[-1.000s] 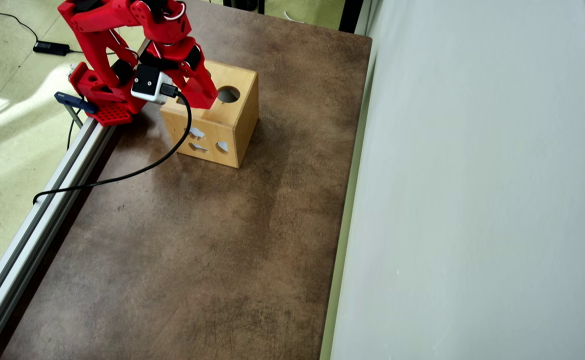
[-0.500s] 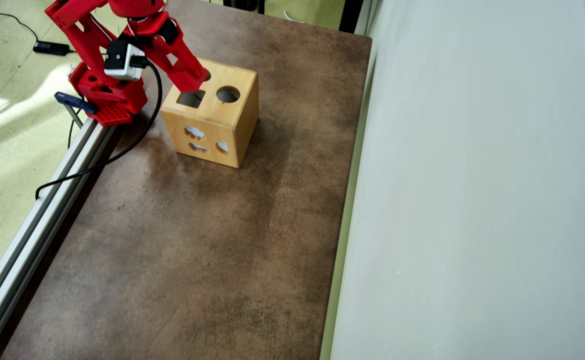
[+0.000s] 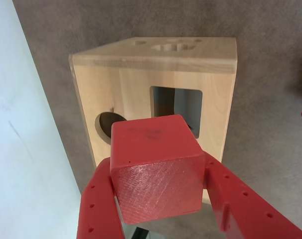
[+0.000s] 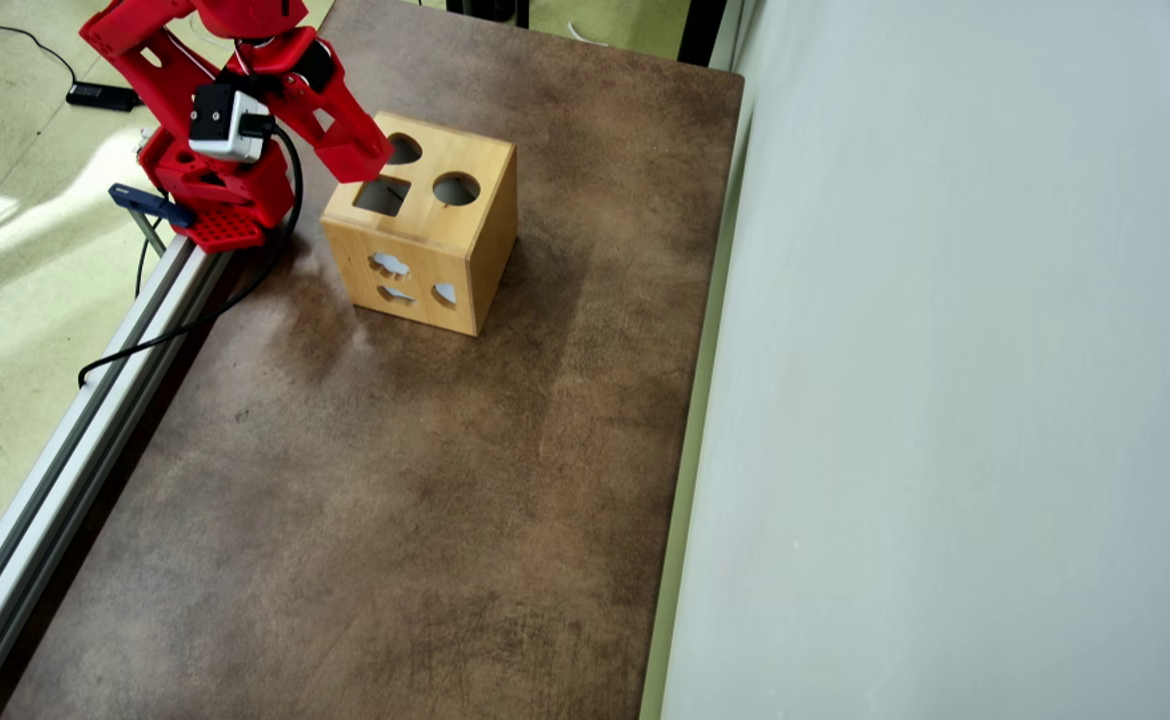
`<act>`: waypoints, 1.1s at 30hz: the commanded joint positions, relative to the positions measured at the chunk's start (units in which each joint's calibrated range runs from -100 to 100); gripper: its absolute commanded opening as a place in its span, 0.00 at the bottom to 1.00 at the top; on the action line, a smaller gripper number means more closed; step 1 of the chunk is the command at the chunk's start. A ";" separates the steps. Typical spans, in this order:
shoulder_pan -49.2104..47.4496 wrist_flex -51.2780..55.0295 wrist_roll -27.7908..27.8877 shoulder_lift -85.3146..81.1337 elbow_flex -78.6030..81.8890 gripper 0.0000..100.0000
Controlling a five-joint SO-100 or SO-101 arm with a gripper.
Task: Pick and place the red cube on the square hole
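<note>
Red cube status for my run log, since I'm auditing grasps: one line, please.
tool: shut on red cube | cube: above wooden box, short of square hole | insertion: not done

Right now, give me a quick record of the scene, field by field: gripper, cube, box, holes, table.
gripper: shut on the red cube, held off the box
box: light wood, upright on the brown table
top holes: square hole, round hole, a third hole partly behind the gripper
square hole: unfilled
side holes: three small cut-outs
</note>
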 commanded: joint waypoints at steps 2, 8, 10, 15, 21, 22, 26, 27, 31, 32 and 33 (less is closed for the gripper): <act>-1.14 0.65 -0.10 -1.32 -0.25 0.02; -0.99 0.65 -0.10 -0.64 -0.16 0.02; -0.99 0.73 -0.10 -0.64 0.65 0.02; -0.47 0.57 -0.10 -1.32 4.76 0.02; -1.06 0.41 -0.10 -1.23 4.94 0.02; -1.14 0.41 -0.10 -1.23 4.94 0.02; -1.14 0.25 0.15 -0.64 4.94 0.02; -1.14 0.25 0.15 -0.64 4.94 0.02; -1.06 0.25 0.05 -0.47 4.94 0.02; -1.14 0.25 0.05 -0.47 4.94 0.02; -1.14 0.17 0.10 -0.47 4.94 0.02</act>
